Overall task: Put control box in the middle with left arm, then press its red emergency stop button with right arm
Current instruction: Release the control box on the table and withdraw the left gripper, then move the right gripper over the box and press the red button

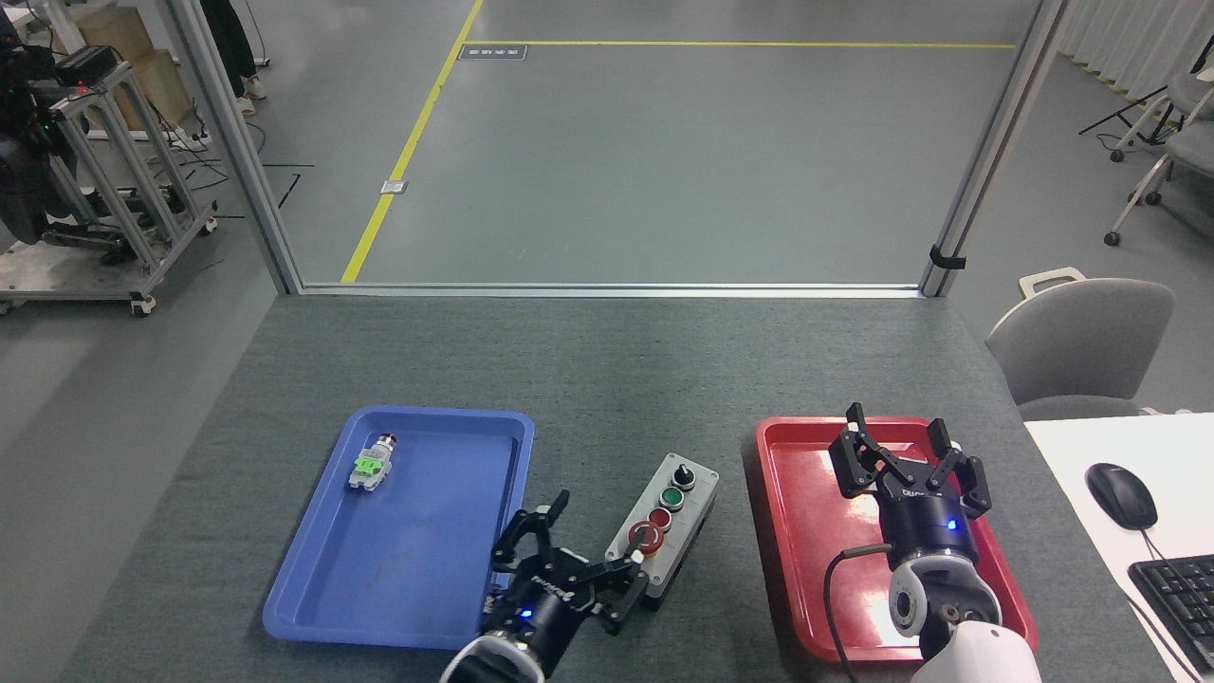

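The control box (670,514), light grey over a dark base, lies on the felt-like bench (607,379) between a blue tray (313,593) holding one green-tagged push-button part (371,462) and a glossy red tray (792,531). The left hand (569,560) is spread, one fingertip at the box's near end; the right hand (906,455) hangs unclenched over the red tray.

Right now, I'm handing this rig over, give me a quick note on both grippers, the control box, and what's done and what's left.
Left gripper: open, beside the control box's near end, one fingertip near the big red button.
Right gripper: open, empty, above the red tray.
Control box: resting on the bare tabletop between the blue tray and the red one.
Done: box placed in the middle.
Left: press the emergency stop with the right arm.
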Controlling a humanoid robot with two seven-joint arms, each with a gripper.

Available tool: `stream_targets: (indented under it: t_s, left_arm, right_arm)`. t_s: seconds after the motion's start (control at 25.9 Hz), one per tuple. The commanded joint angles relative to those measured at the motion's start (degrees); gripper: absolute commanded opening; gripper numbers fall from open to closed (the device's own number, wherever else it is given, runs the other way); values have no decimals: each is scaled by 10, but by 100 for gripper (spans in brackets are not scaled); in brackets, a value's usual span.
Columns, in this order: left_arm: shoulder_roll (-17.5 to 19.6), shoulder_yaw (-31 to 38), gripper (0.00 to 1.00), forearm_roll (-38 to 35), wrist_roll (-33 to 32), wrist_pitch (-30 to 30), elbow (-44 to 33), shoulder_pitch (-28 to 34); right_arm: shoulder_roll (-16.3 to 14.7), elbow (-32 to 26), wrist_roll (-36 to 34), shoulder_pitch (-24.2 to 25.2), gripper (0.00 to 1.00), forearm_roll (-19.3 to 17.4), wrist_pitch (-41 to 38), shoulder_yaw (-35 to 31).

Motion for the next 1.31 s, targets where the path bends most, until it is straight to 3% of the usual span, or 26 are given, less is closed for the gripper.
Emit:
stream_targets:
  t_s: [0.0,0.12,0.23,0.42,0.58,0.81,1.12,1.27]
  left_arm:
    - [93,65,99,56,7,-61,-119,54]
    - [105,157,99,83,8,-102,-132,67]
    - [97,236,99,85,9,-115,-115,63]
    - [37,297,99,86,9,-109,-65,44]
    - [23,308,99,85,9,-108,-53,44]
    - [5,308,99,86,10,-106,-53,50]
    - [-2,316,99,85,1,-107,-52,52]
    - [-4,316,99,85,3,-107,-52,52]
  right_arm:
    - [-2,-1,-2,-2,81,0,-2,1]
    - [-5,0,-2,-8,37,2,-12,11]
    - [-5,6,0,-17,0,3,-68,37]
    - [-4,18,2,-20,0,11,-171,77]
    - [-5,40,5,-17,0,11,-169,179]
    - [0,102,6,-21,0,18,-169,256]
    - [9,123,7,-22,0,35,-169,264]
    - [24,153,6,-46,0,47,-169,266]
